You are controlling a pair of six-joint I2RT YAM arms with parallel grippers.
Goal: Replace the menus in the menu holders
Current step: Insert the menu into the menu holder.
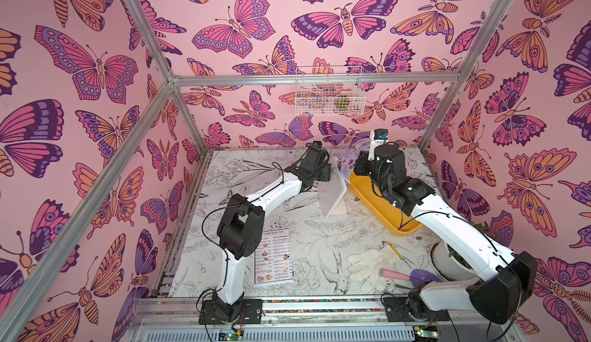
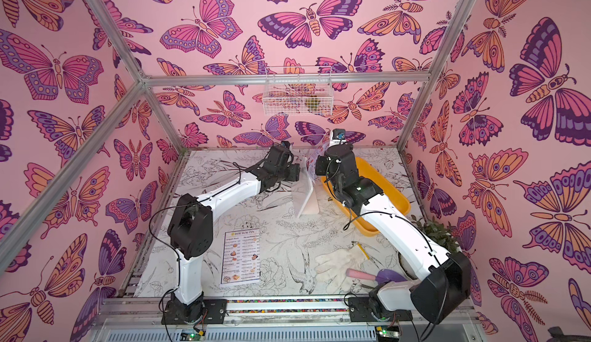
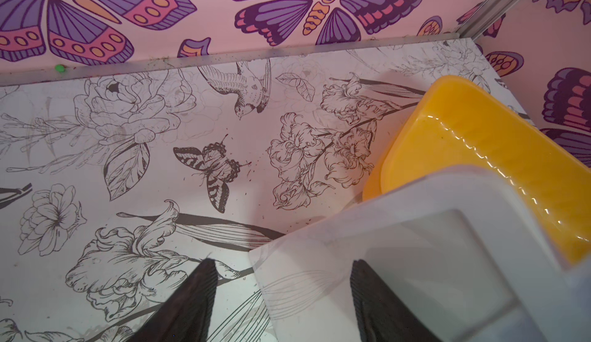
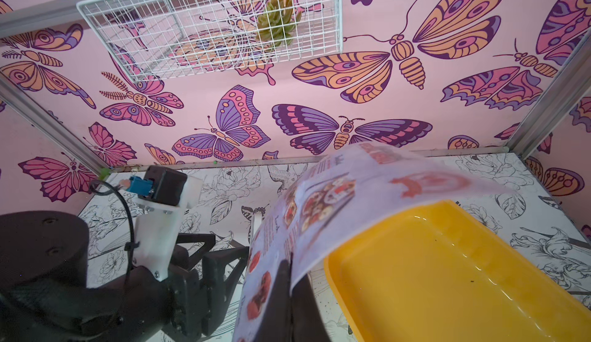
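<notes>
Currently looking at one menu holder (image 1: 332, 193), standing upright toward the back of the worktop (image 1: 307, 238), between the two arms. Finding the left fingers (image 3: 198, 295) spread apart and straddling the holder's edge, one finger showing dark through the translucent panel, the other sitting clear of it with a gap between; not pinching anything.

Counting two menus. Seeing the SPECIAL MENU (image 4: 335, 203) hanging in the air just beside the holder, curling over the far end of the tray, with the right fingers (image 4: 283, 299) closed tight on the sheet. Seeing the DIM SUM INN menu (image 1: 273, 257) lying flat, face up, near the front of the worktop beside the left arm's base, well apart from the holder.

Moving outward: noting one yellow tray (image 1: 377, 211) lying just beside the holder, with the right arm reaching across it and, in both top views, blocking the sight of the pinch on the sheet.

Spotting, near the front on the right arm's side, one white glove (image 1: 367, 260), one yellow pencil (image 1: 395, 250), one purple trowel (image 1: 419, 276) with a pink handle, and one white pot (image 1: 444, 260) half hidden under the right arm.

Noting one white wire basket (image 1: 329, 91) hanging on the back wall, holding something green.
</notes>
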